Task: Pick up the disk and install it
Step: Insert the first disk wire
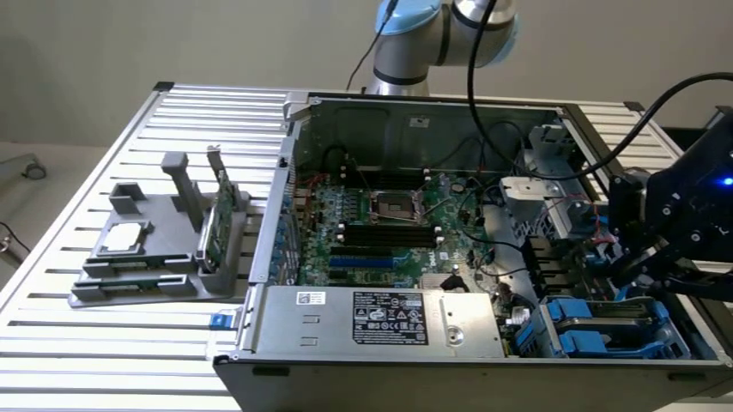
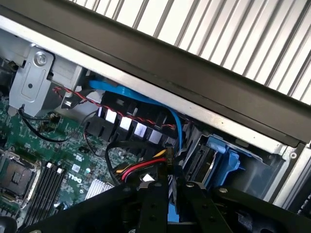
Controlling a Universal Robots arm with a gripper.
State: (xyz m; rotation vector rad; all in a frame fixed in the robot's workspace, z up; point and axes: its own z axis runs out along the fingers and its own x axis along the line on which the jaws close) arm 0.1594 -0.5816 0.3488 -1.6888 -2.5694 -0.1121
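Now, gripper (image 1: 655,273) (image 2: 168,189): it hangs inside the open computer case (image 1: 300,137), low over the corner at the exterior view's right, just above the drive cage (image 1: 607,333).
Jaws: the two black jaws stand very near each other, and a thin strip of blue shows in the slit between them. I cannot tell whether they pinch it.
Disk (image 2: 214,158): a blue plastic frame with a grey slab in it sits in the drive cage, just beside the gripper. I cannot read a label on it.
Cables: a blue flat cable (image 2: 126,94) runs along the case wall, near the cage.
Motherboard (image 1: 378,219): it lies on the case floor, between the power supply (image 1: 378,318) and the far wall.
Fixture (image 1: 137,275): this grey holder is on the slatted table (image 1: 137,352), outside the case at the exterior view's left. It carries a square silver chip (image 1: 124,236) lying flat and a green circuit card (image 1: 220,225) standing on edge.
Arm (image 1: 441,30): its base joint is behind the case.
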